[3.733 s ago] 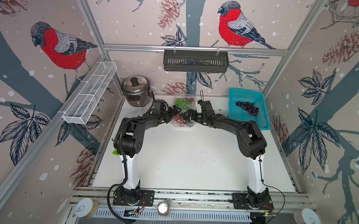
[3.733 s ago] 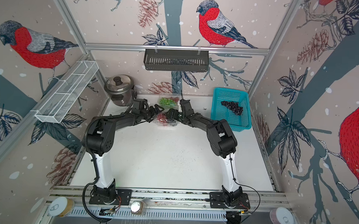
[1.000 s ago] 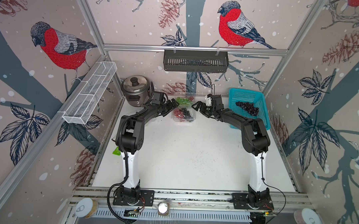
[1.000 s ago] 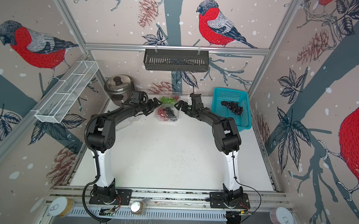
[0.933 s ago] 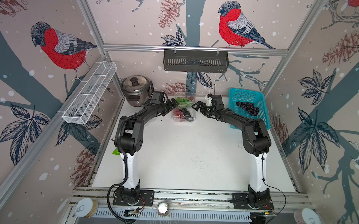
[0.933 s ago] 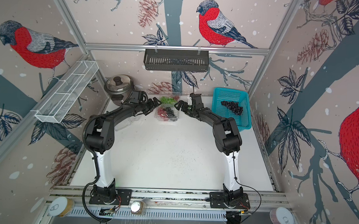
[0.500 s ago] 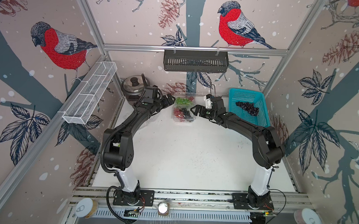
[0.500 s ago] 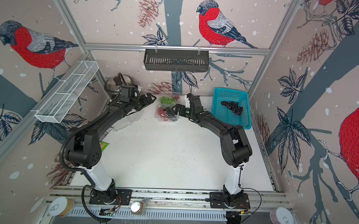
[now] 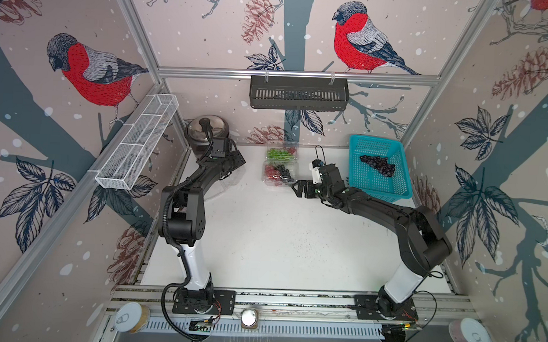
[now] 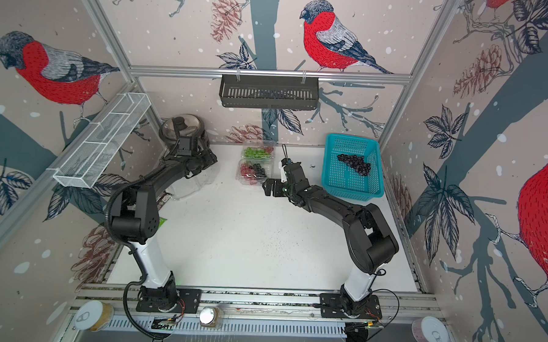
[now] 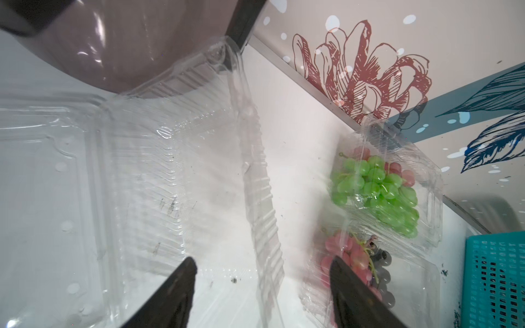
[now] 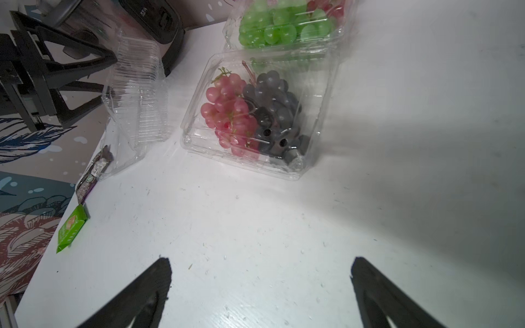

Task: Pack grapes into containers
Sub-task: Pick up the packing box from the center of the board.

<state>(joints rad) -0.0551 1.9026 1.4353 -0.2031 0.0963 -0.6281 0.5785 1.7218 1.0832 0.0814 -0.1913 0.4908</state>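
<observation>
Two clear containers with their lids down stand at the back of the table: one holds green grapes, the nearer one holds red and dark grapes. A third container lies empty with its lid open beside the rice cooker. My left gripper is over it, jaws apart, astride its side wall and not touching it. My right gripper stands open over bare table, in front of the red and dark grapes. A dark bunch lies in the turquoise basket.
The steel rice cooker is at the back left, just behind my left gripper. The turquoise basket fills the back right corner. A green packet and a wrapper lie at the table's left edge.
My left gripper has swung left from the grape containers to the empty one, and its jaws have narrowed. My right gripper has drawn back from the containers toward the table's front, still wide open.
</observation>
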